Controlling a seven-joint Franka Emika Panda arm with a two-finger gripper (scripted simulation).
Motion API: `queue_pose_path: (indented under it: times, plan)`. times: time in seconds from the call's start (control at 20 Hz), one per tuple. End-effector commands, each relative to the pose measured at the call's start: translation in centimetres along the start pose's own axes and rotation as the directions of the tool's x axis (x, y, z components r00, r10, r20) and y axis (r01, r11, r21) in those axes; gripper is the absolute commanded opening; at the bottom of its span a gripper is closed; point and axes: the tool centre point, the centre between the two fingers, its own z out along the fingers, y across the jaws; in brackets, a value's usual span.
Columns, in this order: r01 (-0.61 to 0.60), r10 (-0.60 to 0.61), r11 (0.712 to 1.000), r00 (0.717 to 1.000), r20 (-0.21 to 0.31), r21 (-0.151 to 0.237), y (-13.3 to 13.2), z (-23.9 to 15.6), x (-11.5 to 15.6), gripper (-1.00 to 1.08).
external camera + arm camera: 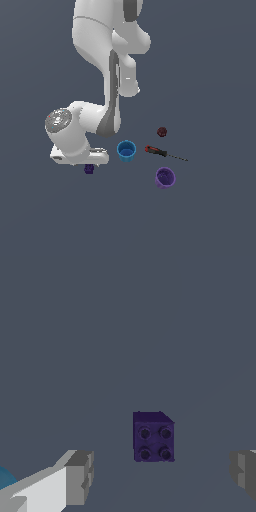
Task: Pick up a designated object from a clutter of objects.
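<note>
Exterior view first: the white Panda arm bends low over the grey floor (215,220), its gripper (90,161) hanging right above the tiny dark purple knobbly block (89,169), which peeks out just beneath the hand. Off toward the exterior view's right sits the small blue open-topped cup (126,150), near the hand but apart from it. Beyond that lies the thin screwdriver with the red handle (159,152), its dark shaft pointing away from the cup. The small dark red knobbly lump (161,132) rests behind the screwdriver, and the lighter purple cup (165,177) stands in front of it.

Now the wrist view: the block (153,436) shows four round studs on its face and sits between the two grey fingertips (80,476), clear of both. The jaws are spread wide and grip nothing. A sliver of blue cup (5,478) shows at the frame edge.
</note>
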Motion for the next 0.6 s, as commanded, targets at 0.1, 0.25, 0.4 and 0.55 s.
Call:
queue_pose_path:
  times: [0.1,0.25,0.4,0.55]
  plan:
    - [0.000,0.000,1.000,1.000,0.000,0.000,0.0,0.1,0.0,1.00]
    - [0.000,0.000,1.000,1.000,0.000,0.000,0.0,0.9,0.0,1.00]
    - [0.000,0.000,1.000,1.000,-0.001,0.000,0.0,2.2,0.0,1.00]
    - [0.000,0.000,1.000,1.000,-0.001,0.000,0.1,3.8,-0.1,1.00]
